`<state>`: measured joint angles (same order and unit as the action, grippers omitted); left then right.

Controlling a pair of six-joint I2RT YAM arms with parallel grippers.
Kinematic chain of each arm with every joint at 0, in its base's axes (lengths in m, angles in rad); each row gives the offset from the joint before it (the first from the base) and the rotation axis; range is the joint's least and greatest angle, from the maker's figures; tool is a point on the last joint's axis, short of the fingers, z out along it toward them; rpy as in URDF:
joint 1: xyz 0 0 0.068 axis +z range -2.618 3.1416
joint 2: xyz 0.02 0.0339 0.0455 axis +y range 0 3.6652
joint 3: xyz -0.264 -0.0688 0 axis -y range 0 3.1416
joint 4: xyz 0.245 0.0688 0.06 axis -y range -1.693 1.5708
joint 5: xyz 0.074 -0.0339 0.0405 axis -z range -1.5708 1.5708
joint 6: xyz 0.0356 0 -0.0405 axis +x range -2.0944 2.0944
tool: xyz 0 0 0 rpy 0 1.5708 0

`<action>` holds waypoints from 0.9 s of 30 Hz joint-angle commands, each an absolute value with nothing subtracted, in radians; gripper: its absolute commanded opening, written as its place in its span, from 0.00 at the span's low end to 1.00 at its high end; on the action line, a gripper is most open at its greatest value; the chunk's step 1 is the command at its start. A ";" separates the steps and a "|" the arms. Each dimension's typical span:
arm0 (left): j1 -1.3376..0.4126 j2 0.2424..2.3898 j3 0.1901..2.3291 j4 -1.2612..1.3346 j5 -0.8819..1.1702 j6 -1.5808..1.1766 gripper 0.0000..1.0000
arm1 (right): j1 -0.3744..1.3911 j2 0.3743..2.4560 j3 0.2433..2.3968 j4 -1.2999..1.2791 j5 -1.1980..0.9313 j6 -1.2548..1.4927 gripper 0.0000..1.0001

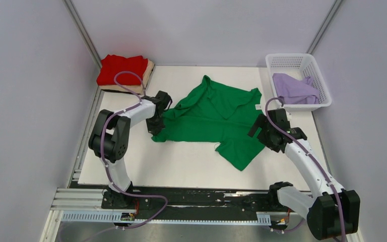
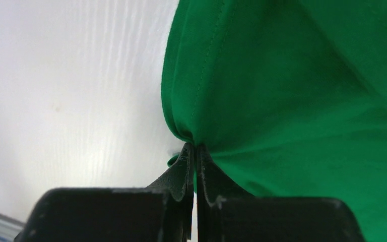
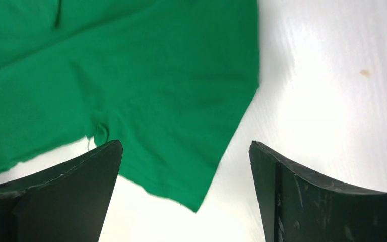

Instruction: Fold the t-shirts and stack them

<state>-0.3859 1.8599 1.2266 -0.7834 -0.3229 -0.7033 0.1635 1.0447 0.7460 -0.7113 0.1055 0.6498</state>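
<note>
— Green cloth is what the left gripper [image 2: 195, 147] has. Its jaws are pressed together on a stitched edge of the green t-shirt [image 1: 216, 118], at the garment's left side in the overhead view. Why there?

— Probably because a pinch on the edge lets that arm lift or drag one side and spread the shirt before folding. The shirt lies rumpled in the middle of the table [image 1: 181, 169], with its collar toward the right of the frame and one flap pointing to the lower right.

— And the right gripper [image 3: 185, 146]?

— Spread wide, holding nothing. It hovers at the shirt's lower-right part. In its wrist view a corner of green cloth sits between the two fingers, with bare table on the right. It looks placed to take the opposite edge, so the two arms could pull the cloth flat between them.

— Any containers?

— One, the white lattice basket [image 1: 288, 55] at the upper right of the overhead view. The lavender t-shirt [image 1: 295, 91] lies bunched inside it, unfolded, with a fold reaching toward the right wall.

— The pile at the upper left?

— The red t-shirt [image 1: 122, 69], folded, rests on the tan t-shirt [image 1: 149, 70], of which only an edge shows. That seems to be the stack. By that reading two are done, the green one is being handled, and the lavender one waits in the basket.
</note>
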 commanded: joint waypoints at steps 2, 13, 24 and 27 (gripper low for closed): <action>-0.387 1.754 1.142 -0.867 -0.357 -0.727 0.00 | 0.317 1.069 0.779 -0.915 0.067 0.755 0.93; -0.387 1.672 1.012 -0.841 -0.295 -0.723 0.00 | 0.585 1.174 0.636 -0.876 -0.017 0.921 0.71; -0.387 1.612 0.973 -0.796 -0.247 -0.705 0.00 | 0.594 1.301 0.607 -0.783 0.124 0.973 0.56; -0.385 1.582 0.958 -0.769 -0.215 -0.698 0.00 | 0.594 1.352 0.612 -0.760 0.172 0.986 0.47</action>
<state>-0.3855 1.6478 0.9745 -0.8043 -0.2573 -0.7048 0.5880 1.2823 0.6228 -0.8635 0.0555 0.9421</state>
